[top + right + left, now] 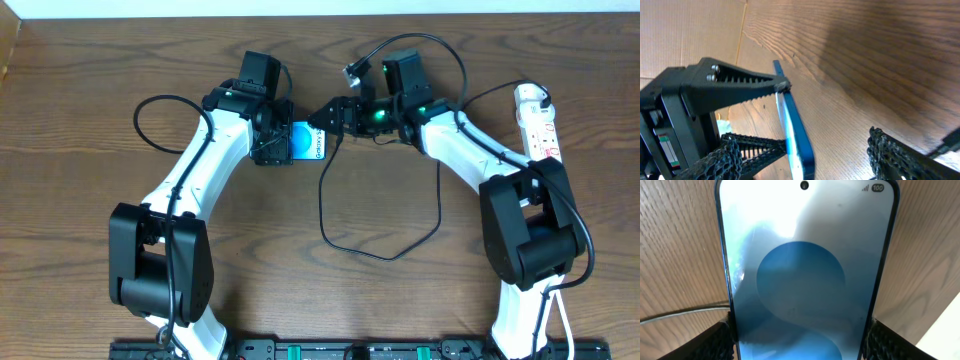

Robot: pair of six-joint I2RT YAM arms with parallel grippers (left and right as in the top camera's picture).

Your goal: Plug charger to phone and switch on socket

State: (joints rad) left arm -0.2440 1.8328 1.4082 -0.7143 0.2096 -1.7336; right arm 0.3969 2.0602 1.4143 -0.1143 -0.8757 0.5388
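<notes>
The phone (308,143), blue screen up, is held above the wooden table by my left gripper (280,142), which is shut on its long edges. In the left wrist view the phone (800,255) fills the frame between the fingers of the left gripper (799,335). My right gripper (325,115) is open at the phone's right end. In the right wrist view the phone's edge (790,120) stands between the spread fingers of the right gripper (805,147). The charger cable (385,255) loops across the table from near the phone's end; its tip is hidden. The socket (538,125) lies at the far right.
Both arms arch over the middle of the table (80,200). The black cable's loop lies between the two arm bases. A thin black cable piece (946,144) shows beside my right finger. The white wall edge runs along the table's back.
</notes>
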